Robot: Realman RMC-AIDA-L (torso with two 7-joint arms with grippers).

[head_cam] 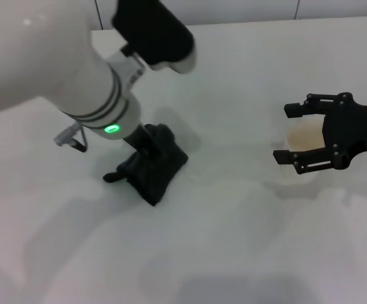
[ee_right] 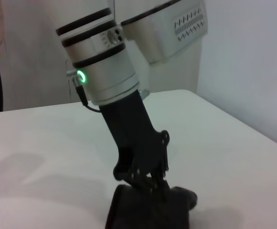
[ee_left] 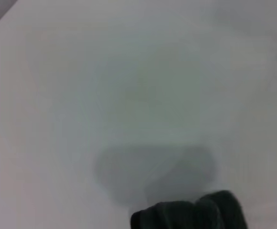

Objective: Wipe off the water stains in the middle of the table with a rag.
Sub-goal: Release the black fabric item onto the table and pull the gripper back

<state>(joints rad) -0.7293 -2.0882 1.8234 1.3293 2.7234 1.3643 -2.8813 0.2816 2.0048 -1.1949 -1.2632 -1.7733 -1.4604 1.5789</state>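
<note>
We see the left claw (ee_right: 150,183) pressed down, clamped on the rag's (head_cam: 153,166) bunched top. It looks soft and light, best gripped by a thick fold. The right claw (head_cam: 283,133) sits apart, spread above the water stains on the surface.

The right gripper (head_cam: 295,133) partly hides the water stains (head_cam: 304,134).

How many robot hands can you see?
2. The left gripper presses down on the dark rag on the table. The right gripper hangs open on the right side.
</note>
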